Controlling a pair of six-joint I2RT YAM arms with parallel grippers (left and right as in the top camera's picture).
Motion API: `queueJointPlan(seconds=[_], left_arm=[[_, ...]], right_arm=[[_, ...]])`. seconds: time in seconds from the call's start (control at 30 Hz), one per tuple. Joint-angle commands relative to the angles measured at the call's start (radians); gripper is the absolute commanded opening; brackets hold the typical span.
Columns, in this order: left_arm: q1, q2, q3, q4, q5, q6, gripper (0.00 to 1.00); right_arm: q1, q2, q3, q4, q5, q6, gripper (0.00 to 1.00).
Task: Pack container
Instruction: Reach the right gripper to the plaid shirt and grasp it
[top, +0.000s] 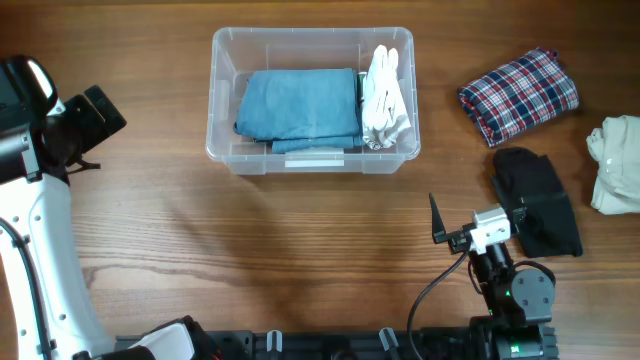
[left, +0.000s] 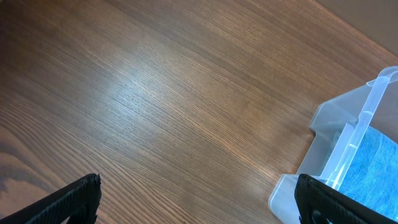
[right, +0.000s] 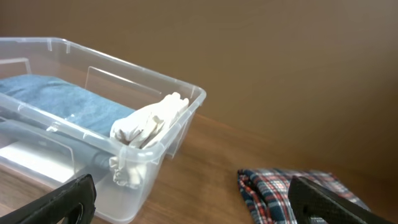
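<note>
The clear container (top: 224, 142) stands at the back middle of the table. It holds a folded blue garment (top: 298, 105) and a white garment (top: 386, 98) at its right end. My left gripper (top: 95, 120) is open and empty, to the left of the container. The left wrist view (left: 199, 205) shows bare wood between the fingers and the container's corner (left: 329, 130) at the right. My right gripper (top: 478, 212) is open and empty, in front of and to the right of the container. The right wrist view (right: 193, 202) shows the container (right: 124, 59) and a plaid garment (right: 273, 190).
A folded plaid garment (top: 518, 93) lies right of the container. A black garment (top: 535, 200) lies in front of it, beside my right gripper. A cream garment (top: 618, 165) lies at the right edge.
</note>
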Motion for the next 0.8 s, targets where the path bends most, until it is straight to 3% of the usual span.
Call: queueJointPlan(seconds=[0.0,0.1,0.23,0.4,0.47,0.57,0.7,0.77], left_arm=[[0.006,0.008,-0.006,0.0,0.012,-0.01,1.0],[0.006,0.008,-0.006,0.0,0.012,-0.01,1.0],[0.006,0.008,-0.006,0.0,0.012,-0.01,1.0],[0.006,0.008,-0.006,0.0,0.012,-0.01,1.0],[0.006,0.008,-0.006,0.0,0.012,-0.01,1.0],[0.006,0.008,-0.006,0.0,0.012,-0.01,1.0],[0.006,0.008,-0.006,0.0,0.012,-0.01,1.0],[0.006,0.008,-0.006,0.0,0.012,-0.01,1.0]], right_arm=[[0.003,-0.005,0.007,0.046,-0.043,0.156,1.0],[0.003,0.055,0.072,0.051,-0.069,0.291,1.0],[0.003,0.344,0.373,0.014,-0.112,0.319,1.0],[-0.008,0.945,0.975,-0.451,-0.169,0.308,1.0],[-0.008,1.131,1.123,-0.503,-0.214,0.32,1.0],[-0.008,1.262,1.157,-0.49,-0.3,0.361,1.0],[-0.096,1.298,1.157,-0.507,-0.235,0.388,1.0],[-0.224,1.334,1.157,-0.513,-0.14,0.552,1.0]])
